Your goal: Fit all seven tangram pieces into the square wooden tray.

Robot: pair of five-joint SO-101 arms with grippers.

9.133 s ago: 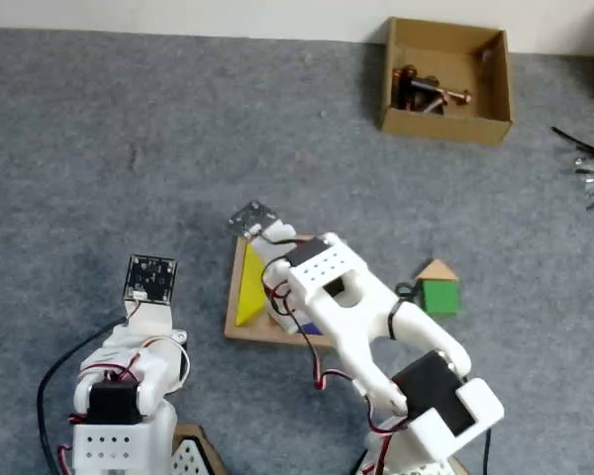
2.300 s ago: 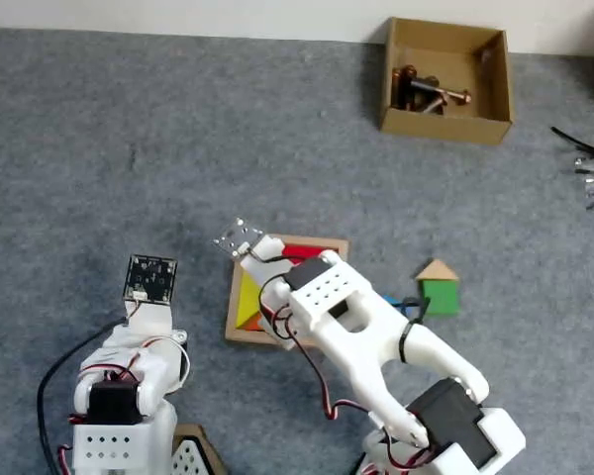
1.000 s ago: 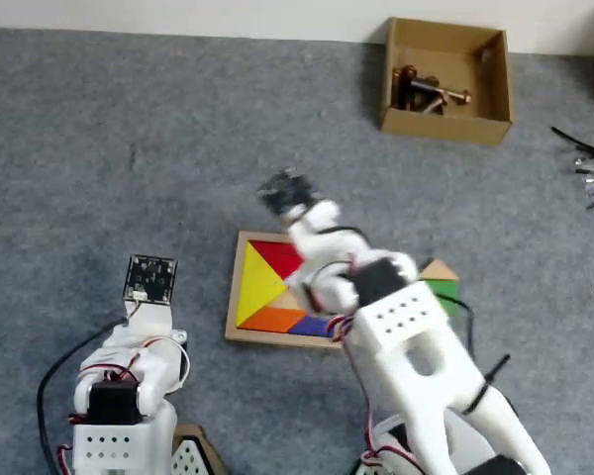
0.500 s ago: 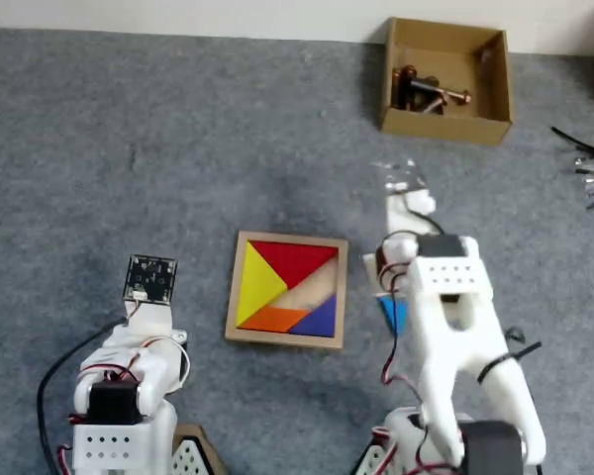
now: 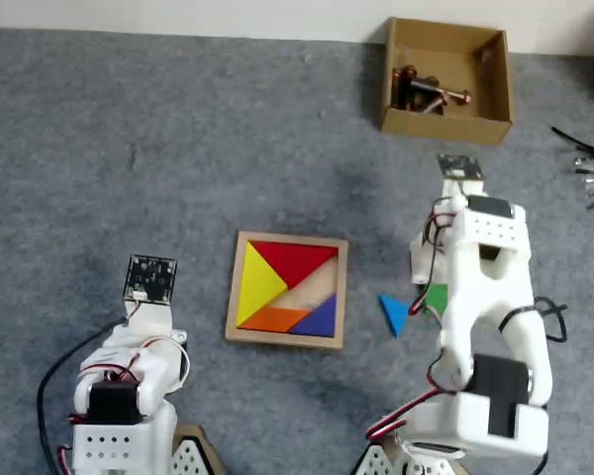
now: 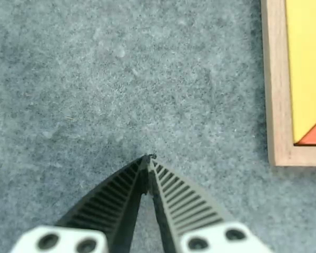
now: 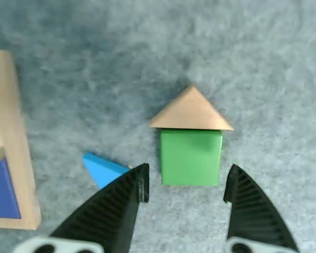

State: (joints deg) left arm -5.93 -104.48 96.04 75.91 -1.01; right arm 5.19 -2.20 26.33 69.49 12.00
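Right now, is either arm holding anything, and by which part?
Nothing is held. The left gripper is shut with nothing in it, over the carpet; the right gripper is open above the green square.

The worktop (image 5: 129,129) is covered all over in a grey, felt-like fabric. Toward 1 o'clock in the high view stands an open cardboard box (image 5: 444,127). Inside it lie a few copper-coloured and dark metal parts (image 5: 426,91), bunched toward its 9 o'clock wall. At 3 o'clock, by the edge, thin black cables (image 5: 582,146) trail over the fabric. Along 12 o'clock a pale strip (image 5: 178,15) runs past the fabric's far edge.
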